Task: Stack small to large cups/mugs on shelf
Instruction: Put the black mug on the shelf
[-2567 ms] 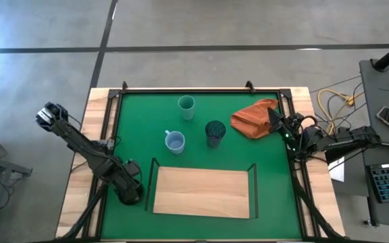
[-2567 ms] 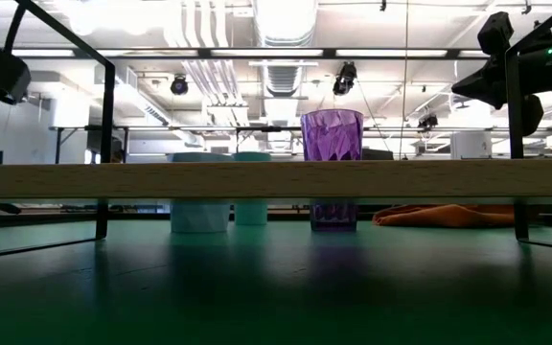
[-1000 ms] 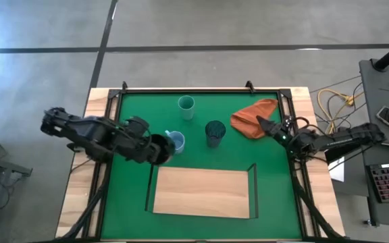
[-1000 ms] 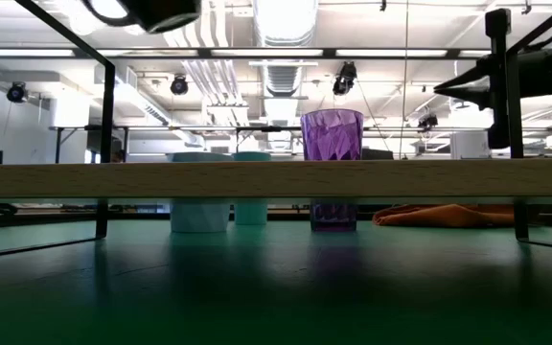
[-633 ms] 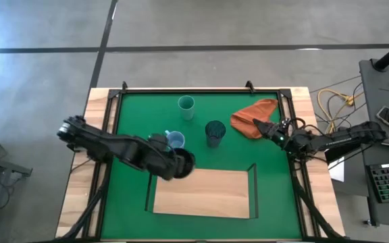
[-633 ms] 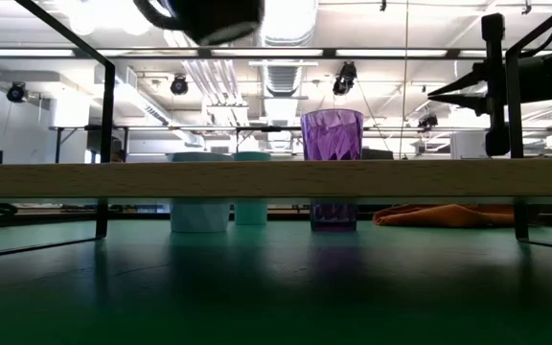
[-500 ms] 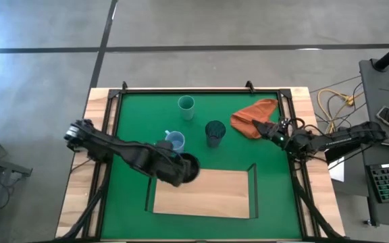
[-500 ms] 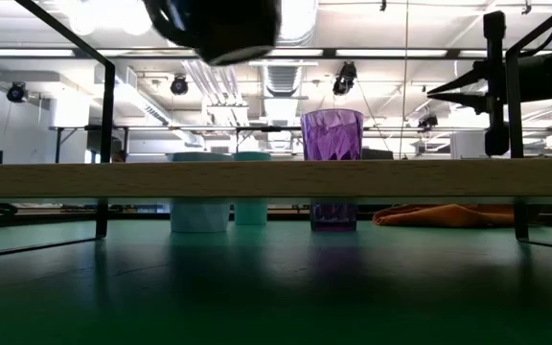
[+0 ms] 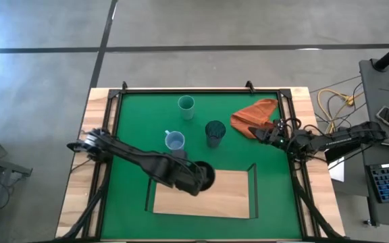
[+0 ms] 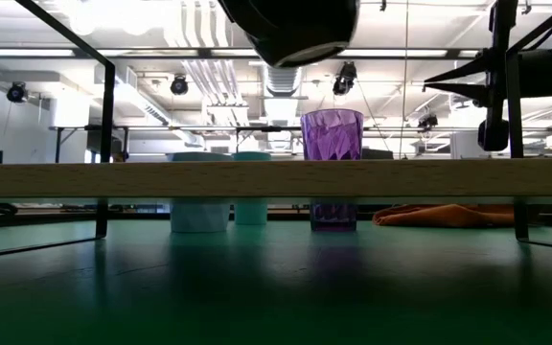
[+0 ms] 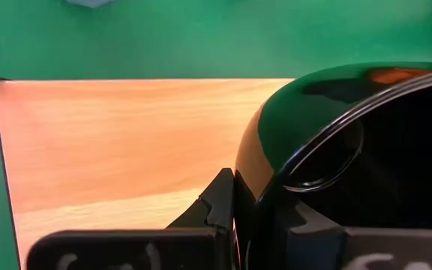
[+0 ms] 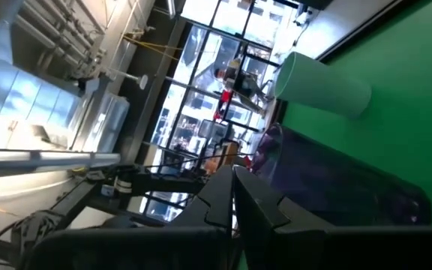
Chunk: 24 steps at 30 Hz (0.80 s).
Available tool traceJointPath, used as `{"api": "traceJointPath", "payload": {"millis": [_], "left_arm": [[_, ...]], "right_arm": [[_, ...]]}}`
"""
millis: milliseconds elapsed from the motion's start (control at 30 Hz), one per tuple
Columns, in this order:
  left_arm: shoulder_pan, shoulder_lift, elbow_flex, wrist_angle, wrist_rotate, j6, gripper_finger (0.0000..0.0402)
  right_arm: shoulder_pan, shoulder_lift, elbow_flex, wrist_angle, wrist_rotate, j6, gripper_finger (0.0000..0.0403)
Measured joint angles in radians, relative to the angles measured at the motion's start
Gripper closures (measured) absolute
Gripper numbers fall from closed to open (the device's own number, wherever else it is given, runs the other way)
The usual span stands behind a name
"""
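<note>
Left gripper (image 9: 201, 177) clamped on black mug (image 11: 351, 157) at its rim, above shelf (image 9: 211, 196) middle. Rigid, glossy, probably slippery and breakable; lower gently. Right gripper (image 9: 256, 133) near cloth (image 9: 255, 115), jaws shut

Left gripper (image 9: 204, 177) clamped (arm stretched inward), right gripper (image 9: 254, 132) level, fingers together

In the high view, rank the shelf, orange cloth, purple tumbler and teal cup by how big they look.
Largest to smallest:
1. The shelf.
2. The orange cloth.
3. The purple tumbler.
4. The teal cup, only slightly smaller than the tumbler, so that pair is close.
</note>
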State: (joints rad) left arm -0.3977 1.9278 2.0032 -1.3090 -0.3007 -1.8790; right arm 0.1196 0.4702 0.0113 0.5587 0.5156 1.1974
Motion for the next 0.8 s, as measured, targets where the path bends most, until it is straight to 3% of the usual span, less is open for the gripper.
{"api": "traceJointPath", "payload": {"millis": [200,367,633,800], "left_arm": [[-0.001,0.007,0.001,-0.001,0.042,0.004,0.0395],[-0.005,0.013,-0.006,0.027,0.095,0.023,0.0395],[-0.005,0.050,-0.022,0.031,0.138,0.023,0.0392],[-0.006,0.076,-0.025,0.045,0.171,0.024,0.0391]], "right_arm": [[0.000,0.000,0.000,0.000,0.010,-0.040,0.0394],[-0.001,0.000,0.000,-0.001,0.121,-0.076,0.0394],[0.000,0.000,0.000,0.006,0.114,-0.186,0.0394],[0.000,-0.018,0.000,0.060,0.109,-0.129,0.0394]]}}
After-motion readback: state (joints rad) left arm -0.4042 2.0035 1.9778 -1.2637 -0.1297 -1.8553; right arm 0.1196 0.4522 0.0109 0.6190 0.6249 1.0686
